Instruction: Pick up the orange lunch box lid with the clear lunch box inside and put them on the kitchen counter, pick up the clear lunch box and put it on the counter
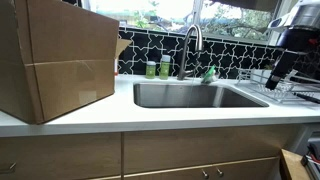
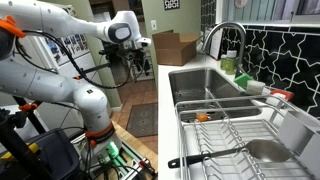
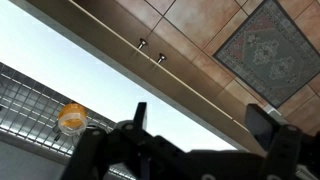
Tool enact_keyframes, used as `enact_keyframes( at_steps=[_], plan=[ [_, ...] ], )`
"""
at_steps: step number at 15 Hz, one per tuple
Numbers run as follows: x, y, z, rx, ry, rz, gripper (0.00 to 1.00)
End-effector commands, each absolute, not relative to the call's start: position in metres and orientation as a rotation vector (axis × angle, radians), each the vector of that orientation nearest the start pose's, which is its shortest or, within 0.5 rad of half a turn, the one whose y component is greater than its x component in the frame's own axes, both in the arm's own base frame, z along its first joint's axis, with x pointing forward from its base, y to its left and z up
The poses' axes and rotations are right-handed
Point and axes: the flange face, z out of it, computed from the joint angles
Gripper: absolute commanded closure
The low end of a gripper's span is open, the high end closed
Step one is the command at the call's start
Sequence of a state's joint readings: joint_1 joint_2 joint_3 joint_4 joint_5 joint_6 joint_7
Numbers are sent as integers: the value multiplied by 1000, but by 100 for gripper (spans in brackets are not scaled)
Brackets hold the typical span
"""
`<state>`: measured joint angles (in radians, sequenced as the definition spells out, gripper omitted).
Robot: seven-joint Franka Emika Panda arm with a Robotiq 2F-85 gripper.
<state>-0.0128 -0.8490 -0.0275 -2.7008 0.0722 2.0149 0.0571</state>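
Two fingers of my gripper (image 3: 197, 112) stand wide apart, nothing between them. Small roundish bright-orange plastic lid (image 3: 70, 127), with the translucent whitish plastic tub (image 3: 70, 112) seated in it, sits on the metal wire grid inside the steel sink (image 1: 190, 95) in the long white countertop (image 1: 150, 118).

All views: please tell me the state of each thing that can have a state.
Gripper: open, holding nothing.
Orange lid: in the sink, not gripped.
Clear box: sitting inside the lid.
Faucet: no running water visible.
Cabinet doors: shut.
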Motion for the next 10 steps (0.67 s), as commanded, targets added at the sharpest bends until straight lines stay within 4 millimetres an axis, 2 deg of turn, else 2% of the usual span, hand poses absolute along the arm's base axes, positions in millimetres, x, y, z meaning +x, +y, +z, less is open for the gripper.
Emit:
enact_keyframes(
  at_steps=[1,4,5,6,9,10],
  plan=[
    [313,-9,486,-3037,175,-245,0],
    [313,-9,486,-3037,175,-244,0],
    [321,-21,488,-3018,279,-250,0],
    [331,-46,489,-3017,389,-224,0],
    [361,-99,491,-3019,532,-226,0],
    [376,-114,487,-3019,571,-226,0]
  ],
)
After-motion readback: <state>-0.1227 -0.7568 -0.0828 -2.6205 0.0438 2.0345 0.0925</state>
